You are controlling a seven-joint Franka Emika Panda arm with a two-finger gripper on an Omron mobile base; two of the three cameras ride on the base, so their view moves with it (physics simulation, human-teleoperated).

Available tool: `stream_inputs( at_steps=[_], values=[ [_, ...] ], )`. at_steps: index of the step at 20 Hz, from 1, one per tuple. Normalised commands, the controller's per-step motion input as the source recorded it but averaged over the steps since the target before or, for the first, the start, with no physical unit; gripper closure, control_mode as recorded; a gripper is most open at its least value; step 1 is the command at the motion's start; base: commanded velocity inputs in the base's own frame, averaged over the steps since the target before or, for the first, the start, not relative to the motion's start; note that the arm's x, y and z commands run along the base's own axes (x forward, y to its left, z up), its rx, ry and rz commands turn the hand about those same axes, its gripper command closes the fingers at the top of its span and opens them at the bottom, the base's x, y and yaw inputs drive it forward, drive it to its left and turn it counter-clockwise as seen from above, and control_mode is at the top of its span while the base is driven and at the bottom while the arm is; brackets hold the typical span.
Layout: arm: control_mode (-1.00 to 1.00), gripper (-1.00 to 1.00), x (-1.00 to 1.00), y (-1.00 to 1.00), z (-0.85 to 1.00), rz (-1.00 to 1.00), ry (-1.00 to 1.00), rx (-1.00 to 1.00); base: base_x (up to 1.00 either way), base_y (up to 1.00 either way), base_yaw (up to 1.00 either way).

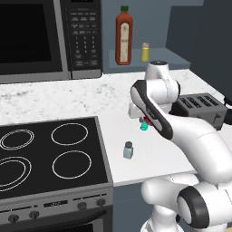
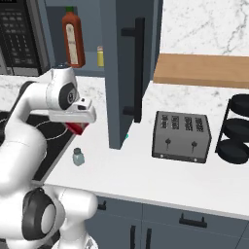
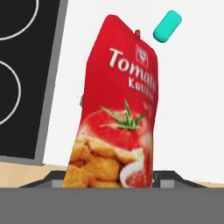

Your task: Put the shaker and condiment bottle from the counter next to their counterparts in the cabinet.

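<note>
Two things stand on the cabinet (image 1: 181, 58) ledge: a tall bottle (image 1: 123, 36) and, at its 3 o'clock, a yellow shaker (image 1: 145, 52). Below, on the counter (image 1: 68, 97), the grey shaker (image 1: 128, 150) stands upright by the stove (image 1: 45, 154), apart from everything else. Up at its 1 o'clock the gripper (image 2: 77, 127) hangs low over the counter, pinching the red bottle (image 3: 118, 109). In the hand view that bottle rises from between the jaws, leaning a little, its tomato label facing the camera. A teal cylinder (image 3: 167, 26) lies on the counter just beyond its top, at 1 o'clock. A toaster (image 2: 181, 136) sits well off at the gripper's 3 o'clock in the right base view.
</note>
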Motion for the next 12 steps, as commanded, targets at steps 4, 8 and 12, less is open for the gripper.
stream_inputs(
  at_steps=[4,8,12],
  values=[
    [-1.0,1.0,-0.61,0.08,0.59,-0.16,0.0,0.0,0.0,0.0,0.0],
    [-1.0,1.0,-0.37,0.02,0.74,-0.16,0.0,0.0,0.0,0.0,0.0],
    [-1.0,1.0,-0.47,0.0,0.7,-0.15,0.0,0.0,0.0,0.0,0.0]
  ],
)
